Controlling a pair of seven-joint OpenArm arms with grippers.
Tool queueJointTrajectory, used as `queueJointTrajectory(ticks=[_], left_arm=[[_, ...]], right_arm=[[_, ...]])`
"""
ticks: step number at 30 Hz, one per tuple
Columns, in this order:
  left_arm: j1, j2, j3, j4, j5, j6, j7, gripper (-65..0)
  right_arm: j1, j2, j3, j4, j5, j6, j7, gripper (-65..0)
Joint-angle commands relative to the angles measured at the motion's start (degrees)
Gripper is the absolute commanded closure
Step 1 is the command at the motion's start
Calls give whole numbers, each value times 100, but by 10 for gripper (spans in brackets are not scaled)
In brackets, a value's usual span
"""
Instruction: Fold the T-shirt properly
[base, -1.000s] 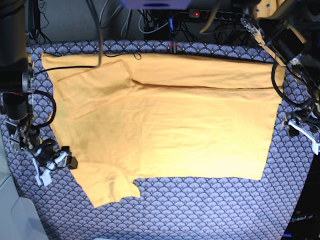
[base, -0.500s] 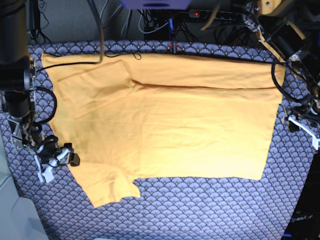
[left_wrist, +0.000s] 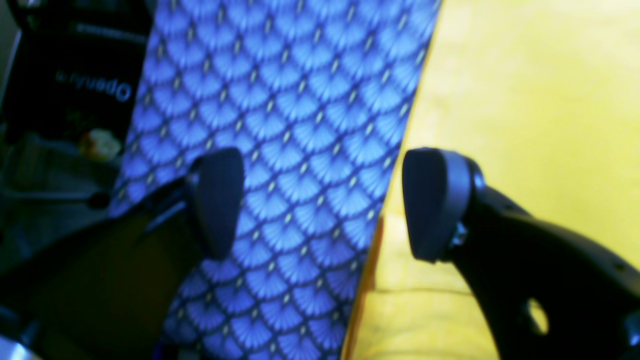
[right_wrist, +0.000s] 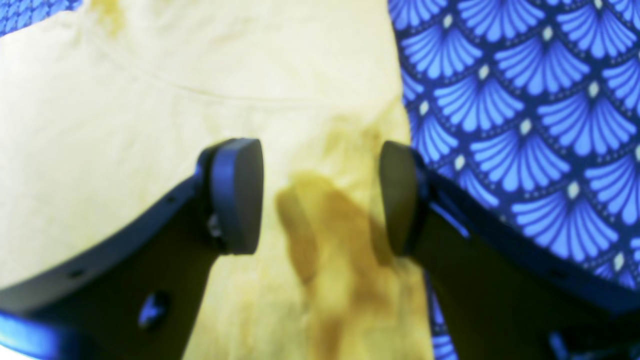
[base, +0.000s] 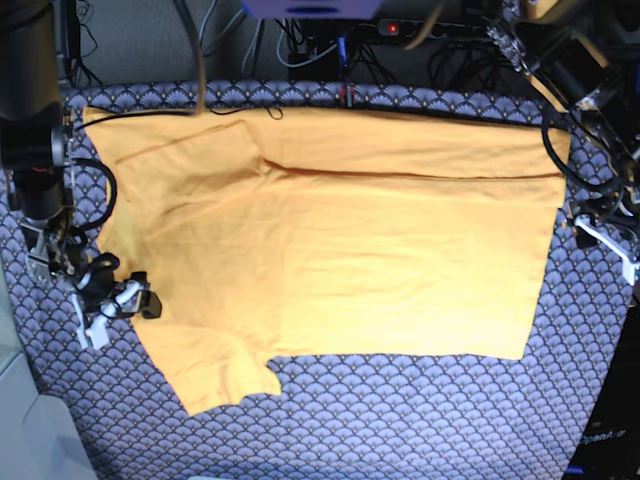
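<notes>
1. Left gripper (left_wrist: 320, 205), in the left wrist view: its two dark padded jaws stand spread wide with nothing between them. Under the gap lies the blue-grey scallop-patterned cloth (left_wrist: 280, 125). The large plain yellow-orange cotton T-shirt (left_wrist: 525, 100) lies flat beside the right-hand jaw, its straight edge running just under that jaw's tip.

2. Right gripper (right_wrist: 320, 195), in the right wrist view: its jaws are also apart and grip nothing. The T-shirt (right_wrist: 150, 115) fills the space beneath and between them, slightly rumpled and shadowed there. The shirt's edge runs beneath the right-hand jaw, with patterned cloth (right_wrist: 525, 115) beyond it.

3. Base view: the right gripper (base: 112, 303) sits low at the picture's left, at the T-shirt's (base: 350, 240) side edge near a sleeve. The left gripper (base: 605, 240) is at the picture's right edge, just beside the shirt's far side. The shirt lies spread between both grippers on the patterned cloth (base: 400, 420), its upper part folded over along a long straight crease.
</notes>
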Motion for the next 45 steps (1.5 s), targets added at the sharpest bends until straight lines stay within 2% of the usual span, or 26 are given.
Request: queueJointTrajectory(ticks=[1,9,12,16,17,19,28,35,39,45], left_arm=[[-74,-113,5,155,-84,1,-162,-481],[-39,-113,23,286,-84,-8,-162,-481],[-39,-113,14,286,-84,-8,-162,-481],[-22,-113,5,286,-84,-8,-162,-481],[13,-113,5,286,-84,-8,-162,-481],[40,-113,14,286,-84,-8,-162,-481],[40,11,14,278,-84,-8,-162,-481],[22,90,40,278,-84,-8,-162,-481],[22,81,40,278,-84,-8,-162,-481],[40,81,14,286,-84,-8,-162,-481]], right_arm=[[177,78,10,65,51,36,78,-377],[133,-54,-131,65,51,36,87,-361],[141,-124,-307,74,51,36,87,-267],[177,-124,-324,74,51,36,87,-59],[185,-106,-316,83,51,36,87,-28],[203,-80,-316,101,59,36,87,-12],[484,368,-289,92,95,36,87,-68],[475,368,-281,83,95,36,104,-265],[458,272,-281,65,86,36,351,-352],[502,245,-281,-269,86,36,386,-367]])
